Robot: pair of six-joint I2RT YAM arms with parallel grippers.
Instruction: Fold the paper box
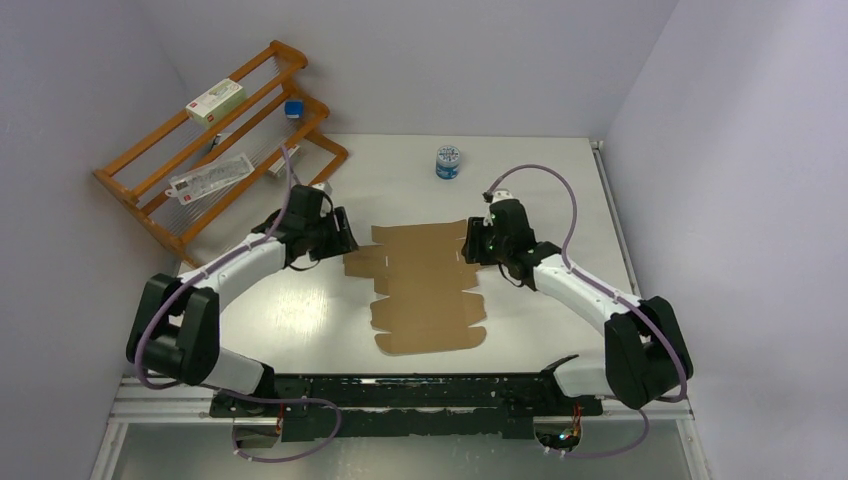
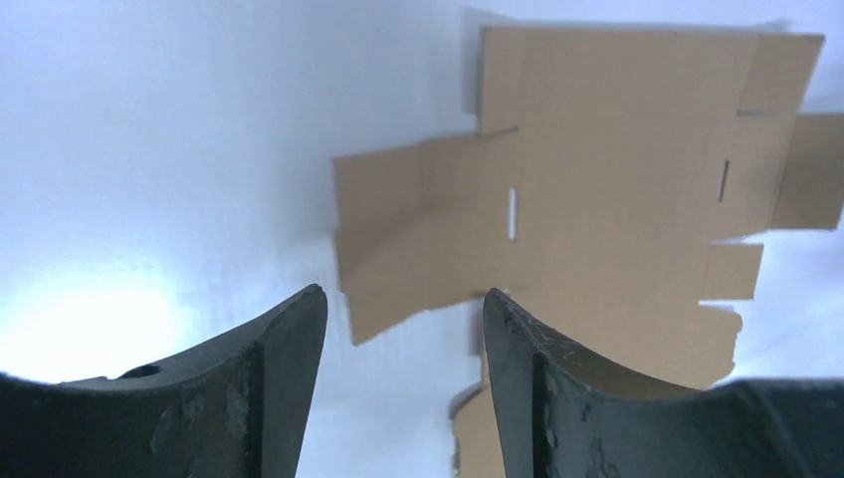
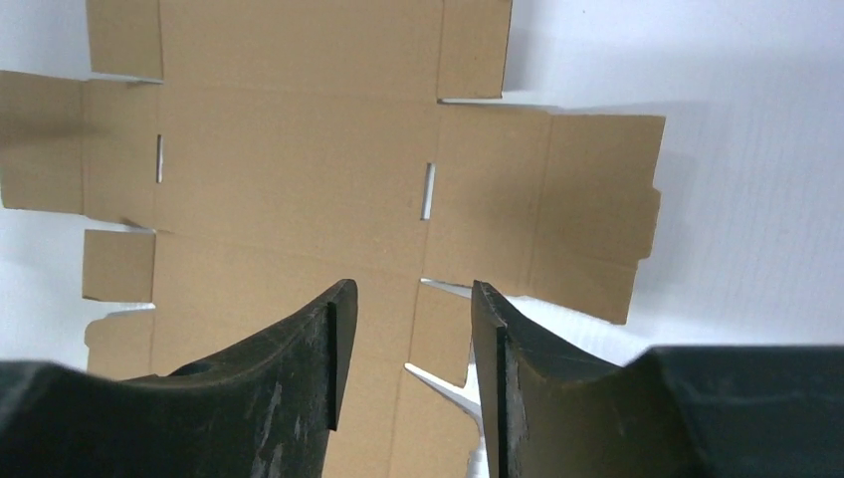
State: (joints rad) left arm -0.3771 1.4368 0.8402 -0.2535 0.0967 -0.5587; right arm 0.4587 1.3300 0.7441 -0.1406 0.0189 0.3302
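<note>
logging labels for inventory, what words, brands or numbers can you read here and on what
No text can be read in any view.
white carton on the wooden rack: some printing, too small to read.
clear packet on the same rack: dark print, blurred.
blue and white jar: patterned label, unreadable.
paper box: plain brown cardboard, no print.

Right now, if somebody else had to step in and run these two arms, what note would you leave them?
Left gripper: open, empty, by the left edge of the paper box.
Right gripper: open, empty, over the box's right side.
Box: a die-cut cardboard sheet lying spread out mid-table, between the two arms.
Done: nothing folded up; the side flaps look at most slightly raised.
Left: all the folding.
</note>
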